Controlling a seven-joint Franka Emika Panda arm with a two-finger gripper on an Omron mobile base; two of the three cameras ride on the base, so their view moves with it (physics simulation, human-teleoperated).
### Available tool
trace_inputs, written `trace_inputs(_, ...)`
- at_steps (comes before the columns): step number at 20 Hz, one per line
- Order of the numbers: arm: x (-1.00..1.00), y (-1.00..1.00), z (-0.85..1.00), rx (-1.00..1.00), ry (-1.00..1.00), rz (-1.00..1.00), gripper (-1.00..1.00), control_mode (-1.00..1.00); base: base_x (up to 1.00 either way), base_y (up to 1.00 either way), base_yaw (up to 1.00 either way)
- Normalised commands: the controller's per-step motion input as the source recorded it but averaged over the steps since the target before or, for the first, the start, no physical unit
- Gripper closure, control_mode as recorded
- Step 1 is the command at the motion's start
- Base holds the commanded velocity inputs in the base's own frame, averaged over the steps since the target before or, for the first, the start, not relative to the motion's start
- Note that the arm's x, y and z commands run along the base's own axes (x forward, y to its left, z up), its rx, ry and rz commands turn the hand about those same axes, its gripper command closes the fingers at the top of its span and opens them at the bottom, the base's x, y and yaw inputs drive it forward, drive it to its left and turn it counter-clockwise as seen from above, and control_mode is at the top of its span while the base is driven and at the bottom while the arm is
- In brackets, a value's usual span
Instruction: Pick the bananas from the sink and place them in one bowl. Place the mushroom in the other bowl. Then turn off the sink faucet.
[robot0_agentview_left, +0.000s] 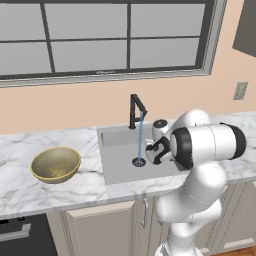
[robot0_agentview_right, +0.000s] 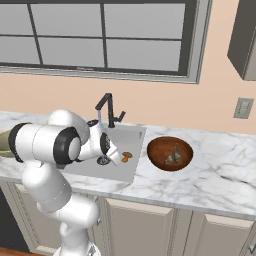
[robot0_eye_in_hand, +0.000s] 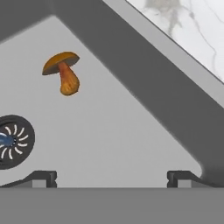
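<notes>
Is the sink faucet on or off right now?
On. A thin blue stream runs from the sink faucet spout down to the drain in the sink.

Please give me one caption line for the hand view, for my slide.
Open pincer above the sink floor, with the mushroom lying beside the drain.

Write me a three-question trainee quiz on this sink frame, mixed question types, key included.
1. True or false: the mushroom lies on the sink floor.
2. Which bowl holds the bananas? A: yellow-olive bowl. B: reddish-brown bowl.
3. Fill in: the faucet is still ___.
Key: 1 true; 2 B; 3 running. The gripper is open above the sink floor.
</notes>
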Motion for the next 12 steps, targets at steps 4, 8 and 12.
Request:
trace_inputs(4,0.23,-0.01,-0.17,0.00,-0.03,0.00,-1.00,-1.00,0.00,0.00,0.00)
trace_inputs(8,0.24,-0.09,-0.34,0.00,-0.02,0.00,-1.00,-1.00,0.00,0.00,0.00)
trace_inputs(12,0.20,-0.13,-0.26,0.00,-0.01,0.00,-1.00,-1.00,0.00,0.00,0.00)
